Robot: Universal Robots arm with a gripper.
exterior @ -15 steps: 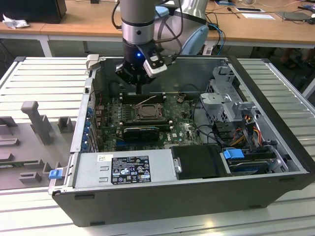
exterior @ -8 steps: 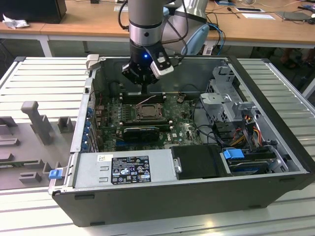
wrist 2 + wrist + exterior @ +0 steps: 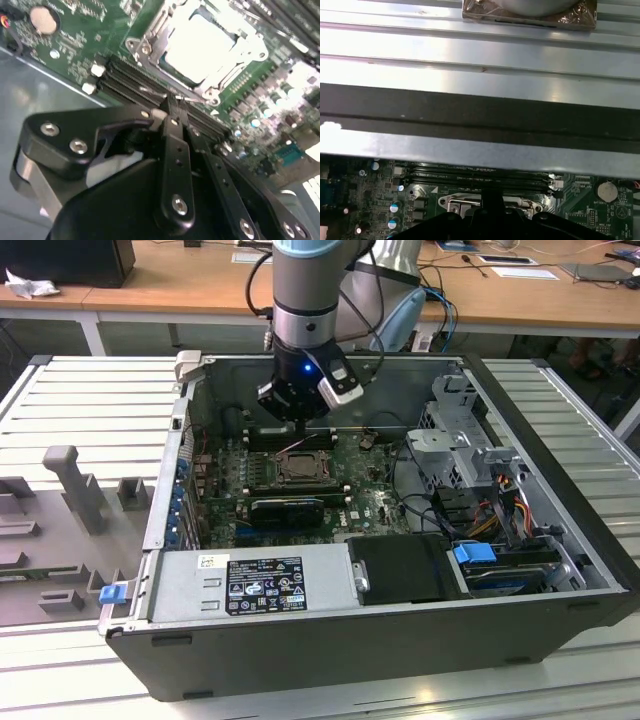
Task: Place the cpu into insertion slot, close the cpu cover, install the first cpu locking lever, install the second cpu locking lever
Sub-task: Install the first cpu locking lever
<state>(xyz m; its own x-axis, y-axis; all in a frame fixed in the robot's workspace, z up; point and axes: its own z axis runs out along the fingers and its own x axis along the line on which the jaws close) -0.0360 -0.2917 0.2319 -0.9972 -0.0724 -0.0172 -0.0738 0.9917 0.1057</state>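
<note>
Clenched claw (image 3: 170,107) — empty, pointed straight down — just above cpu cover (image 3: 200,47) over seated cpu (image 3: 197,45)

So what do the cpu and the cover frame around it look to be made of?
The cpu looks like bare metal, pale silvery and glaring under the light. The cpu cover around it seems stamped sheet metal, bright with thin glinting edges. Glare leaves the exact finish open.

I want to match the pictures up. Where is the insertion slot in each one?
Exterior view: the insertion slot sits mid-board, below the arm.
Second wrist view: the insertion slot lies just past the memory slots.
First wrist view: the insertion slot's rim borders the memory slots.
Shared landmark: the memory slots.
</note>
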